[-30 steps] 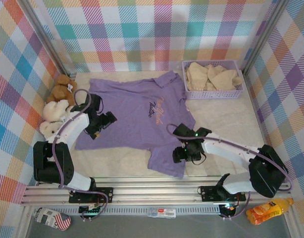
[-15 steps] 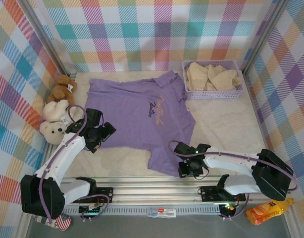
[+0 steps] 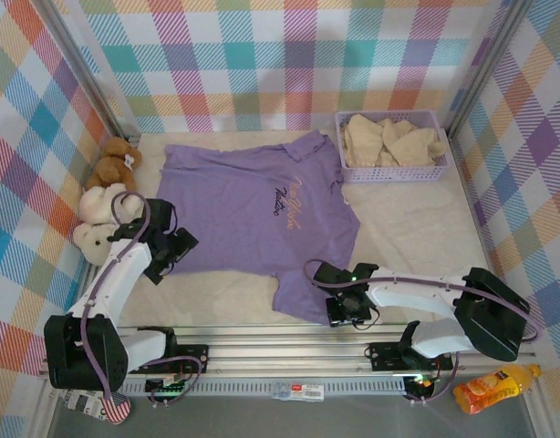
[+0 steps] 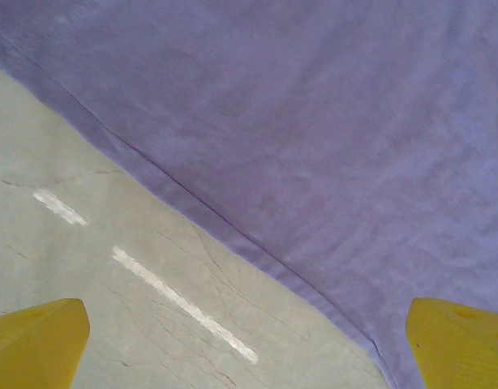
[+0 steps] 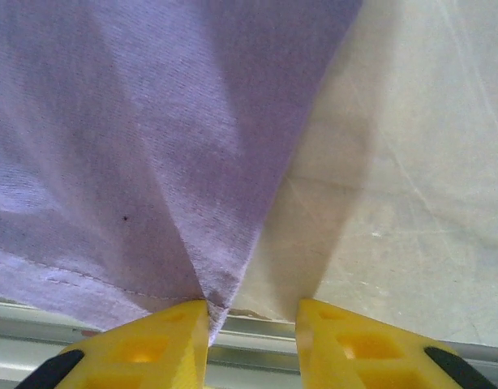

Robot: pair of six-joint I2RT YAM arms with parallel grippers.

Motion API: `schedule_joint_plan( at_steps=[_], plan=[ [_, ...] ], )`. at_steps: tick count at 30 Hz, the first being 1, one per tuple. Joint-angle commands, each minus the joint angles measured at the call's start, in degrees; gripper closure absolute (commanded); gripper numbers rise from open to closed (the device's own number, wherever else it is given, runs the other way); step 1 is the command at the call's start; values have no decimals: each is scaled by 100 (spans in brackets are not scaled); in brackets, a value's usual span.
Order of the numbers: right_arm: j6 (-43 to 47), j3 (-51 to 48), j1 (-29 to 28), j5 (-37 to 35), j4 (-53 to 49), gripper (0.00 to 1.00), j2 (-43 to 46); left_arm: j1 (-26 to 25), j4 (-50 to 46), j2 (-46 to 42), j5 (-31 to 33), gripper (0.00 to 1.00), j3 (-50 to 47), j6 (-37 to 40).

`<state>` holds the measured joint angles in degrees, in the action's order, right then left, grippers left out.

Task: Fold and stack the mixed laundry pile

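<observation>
**Laundry table, left to right**

Teddy bears [image 3: 105,196]: against the left wall.
Left end effector [image 3: 177,245]: jaws spread fully wide and empty, over the shirt's left hem.
Shirt [image 3: 262,214]: purple, spread flat mid-table [image 3: 417,233].
Right end effector [image 5: 253,324]: jaws narrowed with a gap, at the shirt's near corner. The cloth touches one finger; cannot tell if it is held.
Cream garment [image 3: 389,139]: heaped in the basket [image 3: 389,173], far right corner.

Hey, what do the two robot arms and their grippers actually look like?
Both the left arm and right arm have white links, black joint housings and a purplish cable looping alongside. A small green light glows on the right arm. The left gripper and right gripper are black, with bright yellow fingers.
</observation>
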<state>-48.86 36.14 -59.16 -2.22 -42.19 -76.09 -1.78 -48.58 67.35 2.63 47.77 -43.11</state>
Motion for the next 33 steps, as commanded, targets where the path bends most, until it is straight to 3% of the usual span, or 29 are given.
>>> schedule_joint_plan(
  at_steps=[1, 7, 14, 19, 29, 33],
  plan=[
    [54, 324, -85, -137, 274, 66, -59, 407, -187, 200, 74, 0, 132, 422],
    [142, 509, -86, -209, 266, 73, -751, 1003, -16, 804, 85, 0, 119, 780],
    [140, 763, -85, -493, -227, 75, -1228, 1306, 183, 1226, 125, 0, -52, 921],
    [237, 937, -77, -565, -414, 100, -1266, 1382, 367, 1315, 111, 1, -204, 963],
    [701, 1471, 240, -436, -1026, 100, -578, 1563, 770, 990, 153, 1, -425, 1065],
    [825, 1405, 522, -188, -852, 100, -539, 1651, 1077, 1174, 67, 8, -518, 1151]
  ],
)
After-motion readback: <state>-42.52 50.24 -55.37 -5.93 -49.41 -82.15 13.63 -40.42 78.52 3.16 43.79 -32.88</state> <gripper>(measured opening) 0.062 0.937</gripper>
